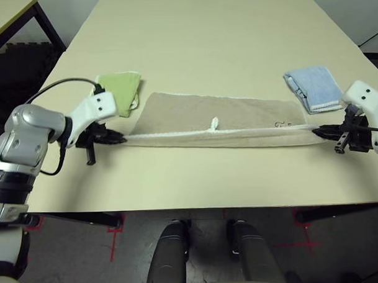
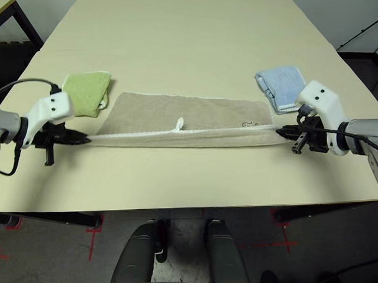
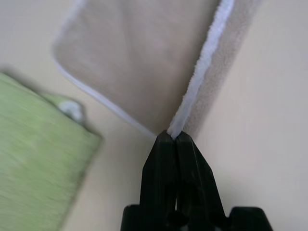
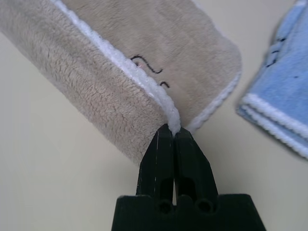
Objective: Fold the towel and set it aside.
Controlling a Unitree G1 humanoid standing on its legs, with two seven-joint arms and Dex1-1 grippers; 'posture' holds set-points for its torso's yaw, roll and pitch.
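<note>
Left eye view showed the towel [image 1: 219, 119] lying lengthwise across the middle of the table [image 1: 204, 41], with its near long edge raised and pulled taut between the two grippers. The left gripper [image 1: 120, 139] was clenched on the white-edged corner at the towel's left end; the left wrist view confirmed both fingers [image 3: 163, 168] pressed together on the edging. The right gripper [image 1: 317, 132] was clenched likewise on the corner at the right end, just beside the small embroidered mark. A white loop [image 1: 214, 123] stood up at the middle of the lifted edge. A green towel [image 1: 122, 88] lay just beyond the left end, a blue towel [image 1: 312, 87] just beyond the right end, neither touched. The step in hand appeared to be the first lengthwise fold. The next move called for carrying both corners together, level and at equal pace, over to the far edge, keeping tension so the hem stayed straight, then releasing only once the edges aligned.
</note>
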